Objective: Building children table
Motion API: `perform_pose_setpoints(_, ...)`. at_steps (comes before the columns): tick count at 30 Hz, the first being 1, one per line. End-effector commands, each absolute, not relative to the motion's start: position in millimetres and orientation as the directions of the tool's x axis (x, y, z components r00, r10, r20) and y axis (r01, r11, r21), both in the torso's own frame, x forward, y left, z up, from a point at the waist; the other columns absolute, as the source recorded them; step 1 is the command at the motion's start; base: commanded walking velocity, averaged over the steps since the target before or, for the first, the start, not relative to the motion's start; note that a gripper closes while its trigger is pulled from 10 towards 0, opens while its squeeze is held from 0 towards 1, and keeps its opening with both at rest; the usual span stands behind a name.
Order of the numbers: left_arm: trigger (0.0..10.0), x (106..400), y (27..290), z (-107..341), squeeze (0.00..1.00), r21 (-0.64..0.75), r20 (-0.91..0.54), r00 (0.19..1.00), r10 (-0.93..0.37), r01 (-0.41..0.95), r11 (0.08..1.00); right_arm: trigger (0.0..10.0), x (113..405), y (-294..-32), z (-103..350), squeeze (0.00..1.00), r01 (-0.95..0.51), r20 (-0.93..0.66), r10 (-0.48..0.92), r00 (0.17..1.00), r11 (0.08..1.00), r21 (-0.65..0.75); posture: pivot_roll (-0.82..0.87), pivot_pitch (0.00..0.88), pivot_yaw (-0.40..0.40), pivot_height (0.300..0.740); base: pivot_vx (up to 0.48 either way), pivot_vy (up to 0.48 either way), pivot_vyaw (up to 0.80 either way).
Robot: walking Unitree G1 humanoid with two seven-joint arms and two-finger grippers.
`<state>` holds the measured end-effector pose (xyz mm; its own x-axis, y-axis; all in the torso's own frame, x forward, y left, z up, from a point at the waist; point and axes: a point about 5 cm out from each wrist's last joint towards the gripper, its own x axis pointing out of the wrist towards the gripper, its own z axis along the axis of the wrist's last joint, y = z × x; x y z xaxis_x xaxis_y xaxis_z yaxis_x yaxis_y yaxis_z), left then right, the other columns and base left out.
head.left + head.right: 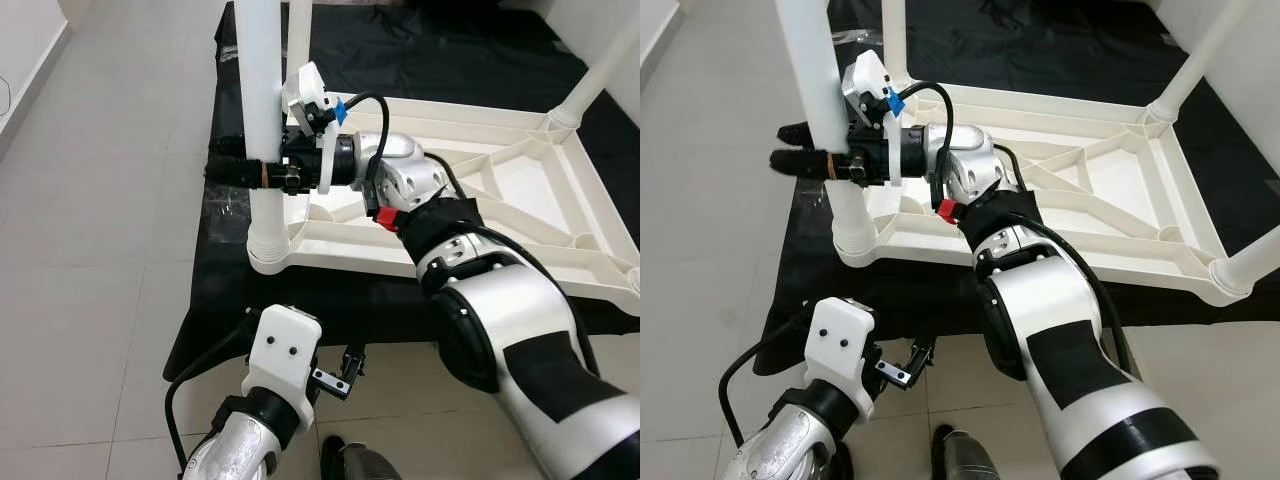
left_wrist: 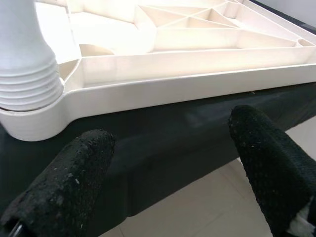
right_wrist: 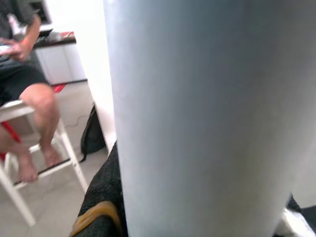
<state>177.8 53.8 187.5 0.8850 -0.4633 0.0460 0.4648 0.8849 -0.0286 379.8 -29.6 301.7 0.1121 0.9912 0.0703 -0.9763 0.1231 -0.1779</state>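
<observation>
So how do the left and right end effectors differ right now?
The right end effector is raised and shut on the white table leg at the near corner socket; the left end effector sits low in front of the tabletop, holding nothing. The right's fingers are clamped; the left's fingers are spread open. Both have black fingers.

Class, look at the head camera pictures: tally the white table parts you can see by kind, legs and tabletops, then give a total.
Table legs: 4 (near-left, held by the right gripper; far-left; far-right; near-right)
Upturned tabletop: 1
Total: 5
</observation>
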Motion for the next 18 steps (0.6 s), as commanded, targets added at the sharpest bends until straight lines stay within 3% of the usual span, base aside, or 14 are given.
perform_pose_setpoints(1, 10.0, 177, 54, 187, 0.00, -0.031, 0.036, 0.881, -0.471, 0.472, 0.881, 10.0, 384, -37, 270, 0.00, -0.981, 0.002, 0.985, 0.175, 0.175, -0.090, 0.09, 0.285, -0.120, 0.740, 0.000, 0.000, 0.00)
perform_pose_setpoints(7, 10.0, 180, 58, 187, 0.00, -0.016, 0.037, 0.886, -0.463, 0.464, 0.886, 10.0, 380, -44, 265, 0.00, -0.984, 0.029, 0.989, 0.143, 0.145, -0.101, 0.09, 0.283, -0.116, 0.740, 0.000, 0.000, 0.00)
perform_pose_setpoints(10, 10.0, 183, 61, 187, 0.00, -0.006, 0.038, 0.888, -0.458, 0.458, 0.889, 10.0, 372, -45, 262, 0.00, -0.993, 0.031, 0.999, 0.040, 0.044, -0.107, 0.09, 0.284, -0.112, 0.740, 0.000, 0.000, 0.00)
perform_pose_setpoints(12, 10.0, 183, 62, 187, 0.00, -0.004, 0.039, 0.888, -0.457, 0.458, 0.889, 10.0, 369, -43, 260, 0.00, -0.993, 0.018, 1.000, 0.014, 0.016, -0.116, 0.09, 0.282, -0.109, 0.740, 0.000, 0.000, 0.00)
perform_pose_setpoints(14, 10.0, 184, 62, 188, 0.00, -0.001, 0.041, 0.888, -0.458, 0.459, 0.889, 10.0, 369, -42, 258, 0.00, -0.993, 0.005, 1.000, 0.014, 0.015, -0.120, 0.09, 0.282, -0.109, 0.740, 0.000, 0.000, 0.00)
perform_pose_setpoints(15, 10.0, 184, 62, 189, 0.00, 0.001, 0.044, 0.888, -0.459, 0.459, 0.888, 10.0, 372, -38, 256, 0.00, -0.991, -0.020, 0.998, 0.067, 0.064, -0.119, 0.09, 0.282, -0.109, 0.740, 0.000, 0.000, 0.00)
perform_pose_setpoints(18, 10.0, 184, 63, 189, 0.00, 0.002, 0.045, 0.888, -0.457, 0.458, 0.889, 10.0, 373, -36, 254, 0.00, -0.989, -0.035, 0.995, 0.091, 0.087, -0.119, 0.10, 0.282, -0.109, 0.740, 0.000, 0.000, 0.00)
